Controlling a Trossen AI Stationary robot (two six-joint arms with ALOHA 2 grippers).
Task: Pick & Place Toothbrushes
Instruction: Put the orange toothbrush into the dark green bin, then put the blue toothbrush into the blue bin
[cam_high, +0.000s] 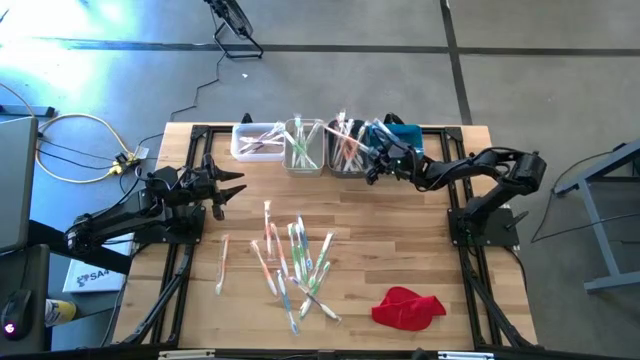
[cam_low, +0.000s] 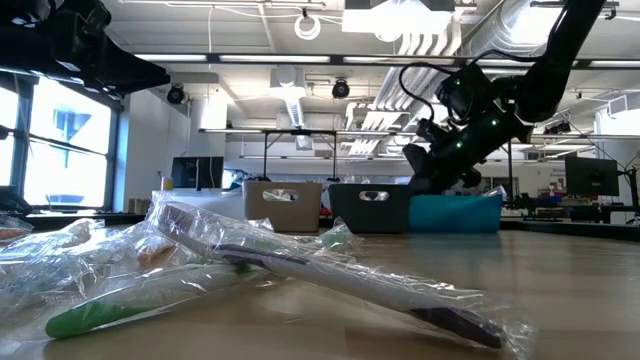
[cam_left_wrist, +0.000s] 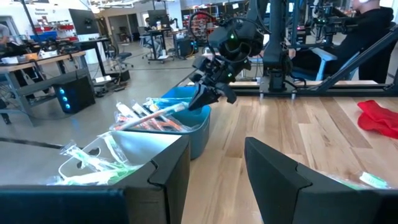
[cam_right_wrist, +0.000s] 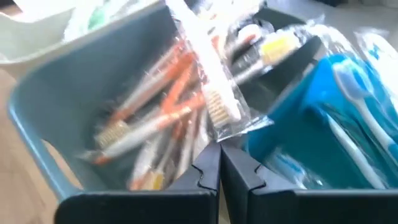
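Many wrapped toothbrushes (cam_high: 295, 260) lie in a loose heap on the middle of the table and fill the foreground of the low view (cam_low: 280, 260). Along the far edge stand a white bin (cam_high: 254, 140), a beige bin (cam_high: 303, 146), a grey bin (cam_high: 346, 152) and a blue bin (cam_high: 402, 134), each holding wrapped brushes. My right gripper (cam_high: 372, 166) (cam_right_wrist: 219, 169) is above the grey bin, shut on one wrapped toothbrush (cam_left_wrist: 155, 115). My left gripper (cam_high: 235, 186) (cam_left_wrist: 214, 168) is open near the white bin, touching nothing. My right gripper pinches the toothbrush's clear wrapper (cam_right_wrist: 219, 135) between its two fingers, just past the white bristle head (cam_right_wrist: 222, 111). The fingers come from the table's right, slanting down. The brush reaches away from them over the orange brushes in the grey bin (cam_right_wrist: 93, 81). Whether it rests on them I cannot tell.
A red cloth (cam_high: 408, 307) lies near the table's near right corner. Bare wood runs between the heap and the bins. The right arm's base (cam_high: 485, 225) stands at the right edge, the left arm's base (cam_high: 170, 225) at the left edge. Cables (cam_high: 80, 150) lie off the table's left.
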